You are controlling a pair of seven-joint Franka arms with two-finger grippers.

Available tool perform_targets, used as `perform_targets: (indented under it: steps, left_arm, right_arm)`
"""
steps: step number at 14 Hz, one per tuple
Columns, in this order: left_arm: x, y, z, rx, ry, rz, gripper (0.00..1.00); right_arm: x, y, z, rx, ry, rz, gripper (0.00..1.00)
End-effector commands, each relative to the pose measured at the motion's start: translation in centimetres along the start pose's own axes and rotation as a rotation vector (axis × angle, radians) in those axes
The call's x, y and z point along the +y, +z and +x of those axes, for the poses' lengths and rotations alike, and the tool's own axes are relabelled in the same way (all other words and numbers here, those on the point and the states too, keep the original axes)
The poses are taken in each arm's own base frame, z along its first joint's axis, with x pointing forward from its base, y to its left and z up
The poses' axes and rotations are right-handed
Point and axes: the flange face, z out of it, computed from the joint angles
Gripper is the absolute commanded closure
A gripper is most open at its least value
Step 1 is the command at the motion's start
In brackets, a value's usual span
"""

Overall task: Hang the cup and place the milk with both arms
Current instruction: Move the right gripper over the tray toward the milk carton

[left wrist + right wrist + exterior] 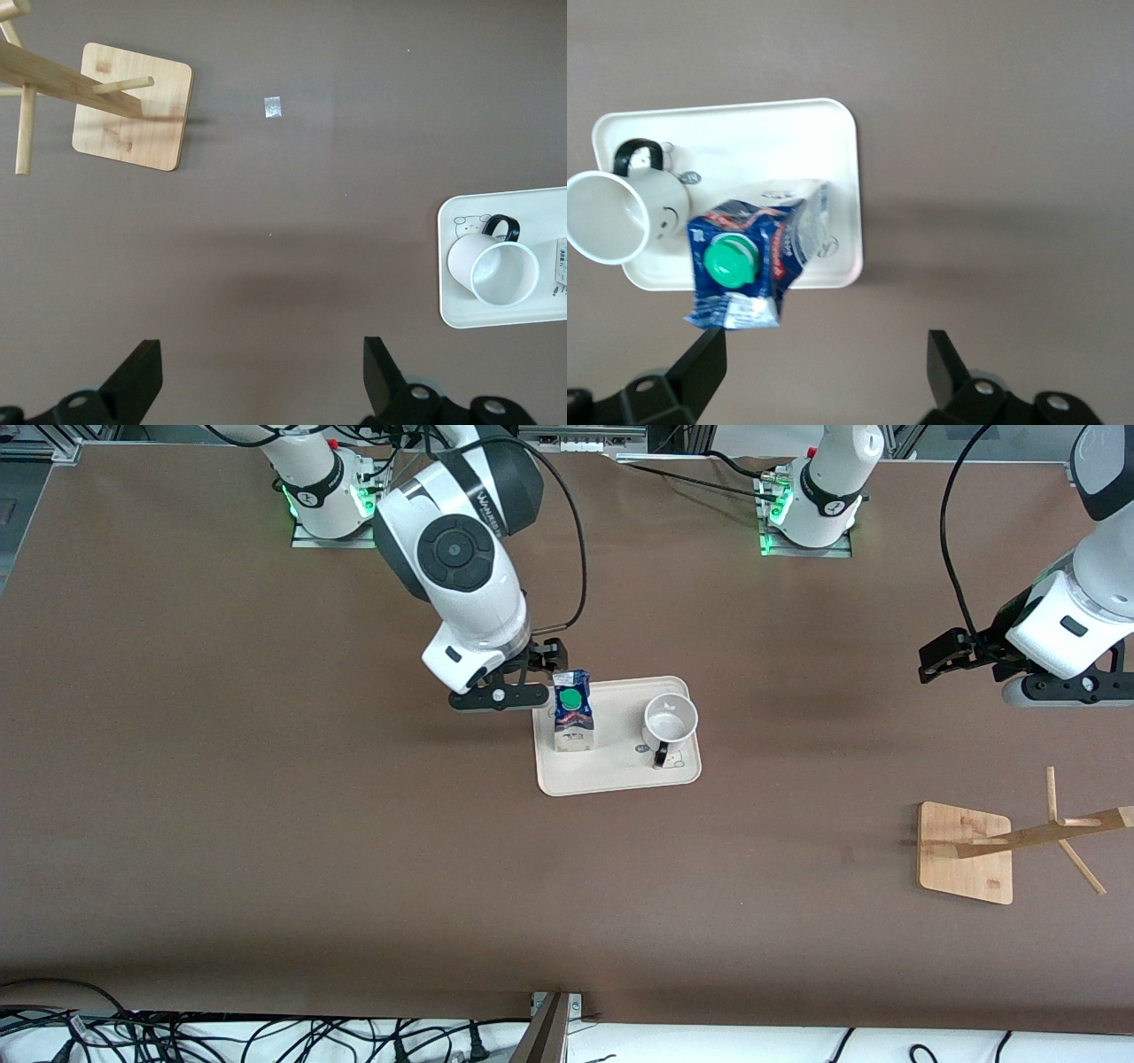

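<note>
I have a cream tray (620, 779) near the middle of the brown worktop (266, 850), and both task things stand on it. Toward the left arm's end of the worktop, nearer the front camera than the tray and well apart from it, sits a wooden rack (966, 853) with a square base and a slanting post with pegs; nothing lies between it and the tray except bare surface with one small pale speck (274, 107).

The milk (572, 711) stands upright at the tray's edge toward the right arm's end: dark blue gable top with red marks, round green cap, white lower sides. The cup (670, 724) is beside it on the same tray, apart from it, white, mouth up, its thin black handle turned toward the front camera, a small black face on its side in the right wrist view.

The right end effector (540, 677) hovers just beside the carton top, fingers spread wide, holding nothing. The left end effector (952, 657) waits over bare worktop near its own end, fingers also wide and empty
</note>
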Motion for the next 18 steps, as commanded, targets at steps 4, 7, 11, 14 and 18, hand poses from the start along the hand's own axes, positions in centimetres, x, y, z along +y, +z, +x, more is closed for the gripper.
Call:
perform_targets:
  steps: [4, 7, 11, 14, 18]
  left_arm:
    - [-0.2, -0.5, -0.3, 0.011, -0.002, 0.009, 0.00]
    - [-0.3, -0.5, -0.3, 0.011, -0.003, 0.009, 0.00]
    - [-0.4, -0.4, -0.3, 0.009, -0.005, 0.009, 0.00]
    - [-0.4, -0.5, -0.2, 0.011, -0.005, 0.009, 0.00]
    - [-0.3, -0.5, -0.3, 0.011, -0.003, 0.009, 0.00]
  right_arm:
    - [-4.4, 4.1, 0.1, 0.051, 0.101, 0.014, 0.00]
    - [-5.7, 5.3, 0.1, 0.032, 0.135, 0.061, 0.00]
    - [-6.2, 6.3, 0.0, 0.034, 0.120, 0.064, 0.00]
    - [-6.3, 7.7, 0.1, 0.028, 0.113, 0.053, 0.00]
    - [-6.7, 8.6, 0.1, 0.034, 0.109, 0.055, 0.00]
